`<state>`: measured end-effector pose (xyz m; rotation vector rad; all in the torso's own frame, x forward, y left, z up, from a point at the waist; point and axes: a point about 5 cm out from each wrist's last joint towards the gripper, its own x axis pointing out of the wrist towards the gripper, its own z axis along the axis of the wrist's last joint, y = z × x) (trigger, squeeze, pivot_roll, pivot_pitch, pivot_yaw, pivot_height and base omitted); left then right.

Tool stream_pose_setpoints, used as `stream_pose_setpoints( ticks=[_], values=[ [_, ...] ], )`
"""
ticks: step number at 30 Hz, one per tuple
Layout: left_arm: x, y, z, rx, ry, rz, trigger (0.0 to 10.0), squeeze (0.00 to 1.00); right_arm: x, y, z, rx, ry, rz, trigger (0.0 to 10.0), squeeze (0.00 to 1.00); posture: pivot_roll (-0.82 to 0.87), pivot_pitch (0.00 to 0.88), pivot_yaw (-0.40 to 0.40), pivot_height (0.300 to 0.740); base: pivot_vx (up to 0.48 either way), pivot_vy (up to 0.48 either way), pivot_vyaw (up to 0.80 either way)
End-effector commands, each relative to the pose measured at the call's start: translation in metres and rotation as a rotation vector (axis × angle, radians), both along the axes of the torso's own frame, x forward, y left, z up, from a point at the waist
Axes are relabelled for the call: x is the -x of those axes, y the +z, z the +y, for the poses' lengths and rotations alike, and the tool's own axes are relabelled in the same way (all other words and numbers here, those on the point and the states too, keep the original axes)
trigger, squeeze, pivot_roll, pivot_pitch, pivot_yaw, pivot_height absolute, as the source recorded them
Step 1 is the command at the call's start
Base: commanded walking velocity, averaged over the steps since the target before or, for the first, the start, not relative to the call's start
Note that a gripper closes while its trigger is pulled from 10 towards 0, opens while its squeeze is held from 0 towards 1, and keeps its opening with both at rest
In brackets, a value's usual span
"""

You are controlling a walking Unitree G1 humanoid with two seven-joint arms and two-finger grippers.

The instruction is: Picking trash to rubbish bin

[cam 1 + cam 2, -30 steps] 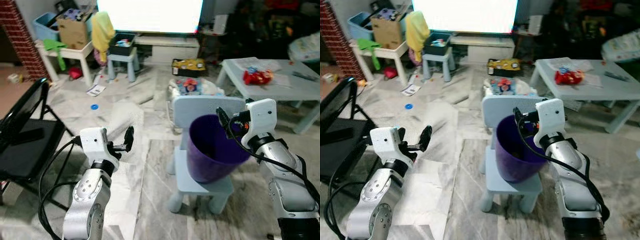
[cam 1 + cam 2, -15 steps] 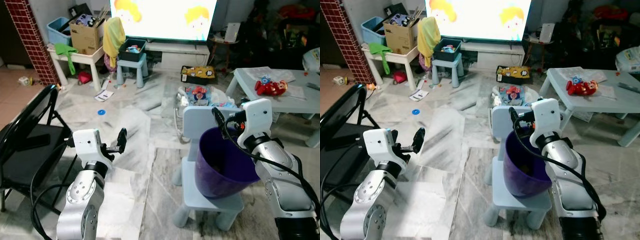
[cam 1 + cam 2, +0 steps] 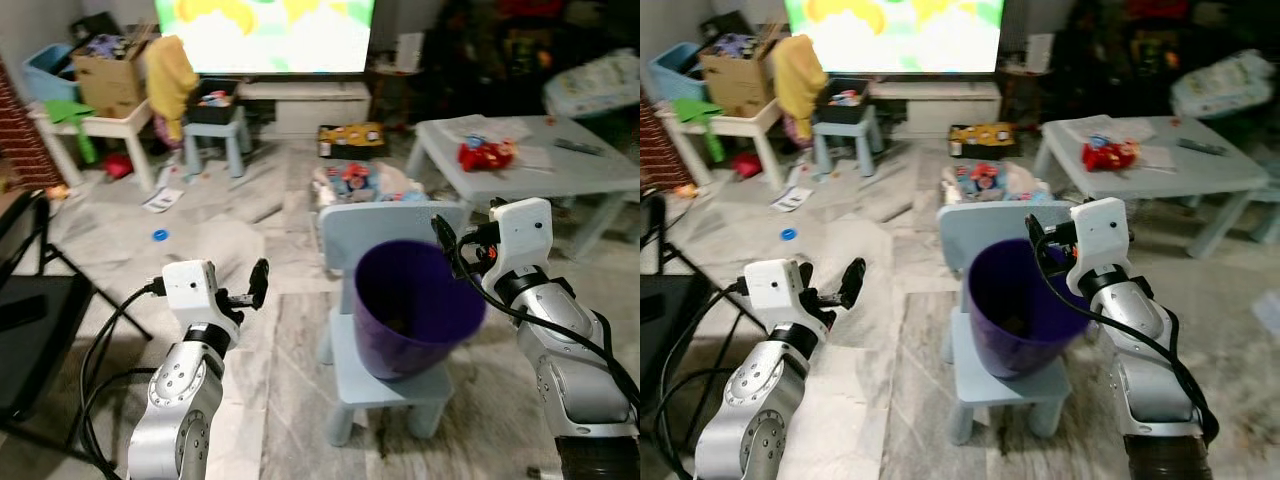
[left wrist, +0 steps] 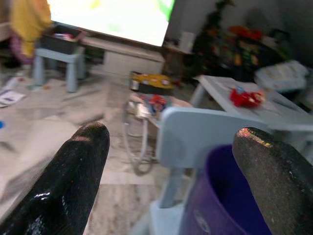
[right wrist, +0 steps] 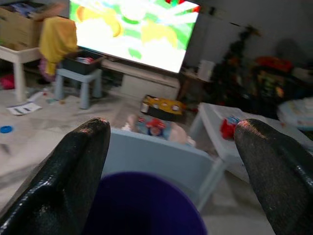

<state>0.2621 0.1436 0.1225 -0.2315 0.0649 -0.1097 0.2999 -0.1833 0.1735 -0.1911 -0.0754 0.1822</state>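
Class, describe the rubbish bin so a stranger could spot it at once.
Start at the bright television, then come forward to the small pale blue chair. The purple bin sits on its seat, upright, the one deep purple thing among pale furniture.

The rubbish bin (image 3: 410, 305), a deep purple plastic bucket with an open round mouth, sits on the seat of a small pale blue chair (image 3: 388, 372), upright so its mouth faces up, with a few small scraps lying dimly at its bottom.
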Motion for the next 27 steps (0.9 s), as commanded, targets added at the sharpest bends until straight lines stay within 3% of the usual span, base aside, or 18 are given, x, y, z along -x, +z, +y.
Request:
stream_pose_setpoints(
  ticks=[1,17,27],
  values=[
    [-0.0004,0.0017,-0.0012,-0.009,-0.010,-0.006,10.0,0.00,0.0003,0.0037,-0.0024,0.006,-0.011,-0.010,10.0,0.00,0.05,0.018,-0.048,0.740,0.000,0.000,-0.78],
    [-0.0009,0.0015,-0.0022,-0.022,-0.020,-0.005,10.0,0.00,-0.0010,0.0041,-0.0007,0.005,-0.006,-0.013,10.0,0.00,0.05,0.013,-0.047,0.740,0.000,0.000,-0.78],
    [-0.0056,0.0041,-0.0023,-0.036,-0.029,-0.011,10.0,0.00,-0.0044,0.0048,0.0055,-0.008,0.003,-0.017,10.0,0.00,0.05,0.011,-0.040,0.740,0.290,0.000,-0.78]
  ],
)
